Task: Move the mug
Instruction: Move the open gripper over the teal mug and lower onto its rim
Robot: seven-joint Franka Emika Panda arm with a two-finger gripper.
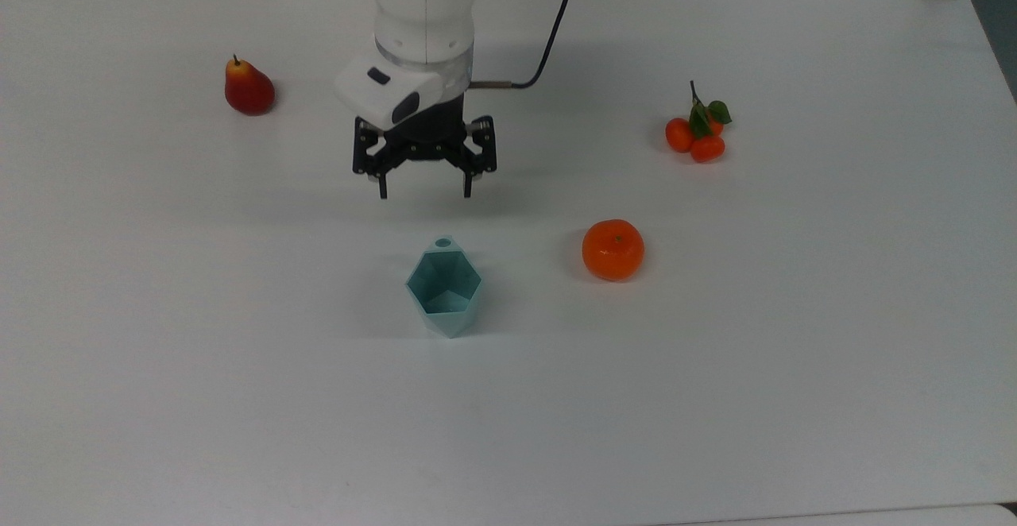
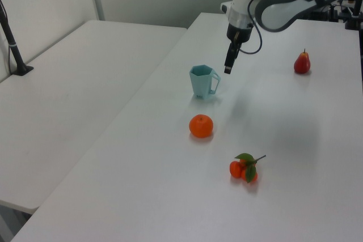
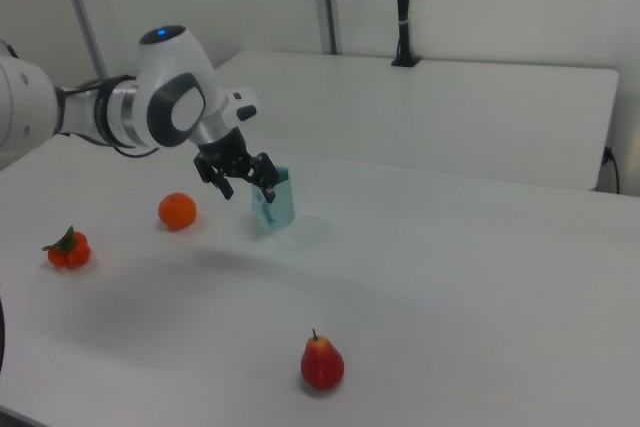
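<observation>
While upright on table, mug (image 1: 444,289), gripper (image 1: 424,192) spread wide, empty, seemingly above.

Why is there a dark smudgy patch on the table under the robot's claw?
It is the arm's shadow: in the top view, soft grey on the table beneath the gripper, its fingers apart; in the left view it falls right of the mug, with blurry edges.

Pale teal mug (image 1: 444,291) (matte), orange fruit (image 1: 612,249)

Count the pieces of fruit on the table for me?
3: the pear at the top view's left, the orange beside the mug, the mandarin cluster at its right.
</observation>
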